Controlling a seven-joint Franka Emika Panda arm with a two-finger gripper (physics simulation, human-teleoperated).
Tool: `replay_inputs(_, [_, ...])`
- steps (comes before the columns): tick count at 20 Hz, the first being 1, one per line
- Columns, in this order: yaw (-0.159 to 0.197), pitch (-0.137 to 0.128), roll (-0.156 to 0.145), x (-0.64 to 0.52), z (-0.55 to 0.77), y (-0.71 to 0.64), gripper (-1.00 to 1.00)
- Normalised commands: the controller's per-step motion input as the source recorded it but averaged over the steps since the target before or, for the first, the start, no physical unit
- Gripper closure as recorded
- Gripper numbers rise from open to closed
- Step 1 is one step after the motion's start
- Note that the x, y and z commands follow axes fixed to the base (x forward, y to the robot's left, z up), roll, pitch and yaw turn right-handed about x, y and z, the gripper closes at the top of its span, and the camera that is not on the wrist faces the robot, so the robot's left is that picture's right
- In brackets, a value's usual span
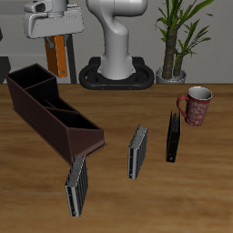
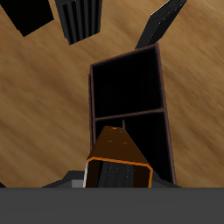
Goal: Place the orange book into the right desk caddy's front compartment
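Note:
My gripper is shut on the orange book, which hangs upright from the fingers, high above the back end of the right desk caddy. The caddy is a long dark maroon box with inner dividers, its sloped end toward the table's front. In the wrist view the orange book points down from the gripper over the caddy's rim. Two open compartments show beyond the book, and one is partly hidden by it. The book is clear of the caddy.
One grey ribbed book stands by the caddy's sloped end and another stands mid-table. A thin black book stands beside a red mug. A potted plant and the robot base are at the back.

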Motion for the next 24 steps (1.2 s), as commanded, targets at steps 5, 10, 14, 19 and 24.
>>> replay_inputs(5, [0.032, 0.006, -0.018, 0.07, -0.07, -0.06, 1.0])
replay_inputs(10, [0.004, 0.022, -0.019, 0.02, -0.14, -0.04, 1.0])
replay_inputs(14, [0.052, 0.015, 0.018, 0.09, -0.14, 0.06, 1.0])
replay_inputs(19, [0.013, 0.013, 0.017, 0.11, -0.09, 0.07, 1.0])
replay_inputs(24, [0.006, 0.003, 0.011, 0.03, -0.04, 0.03, 1.0])
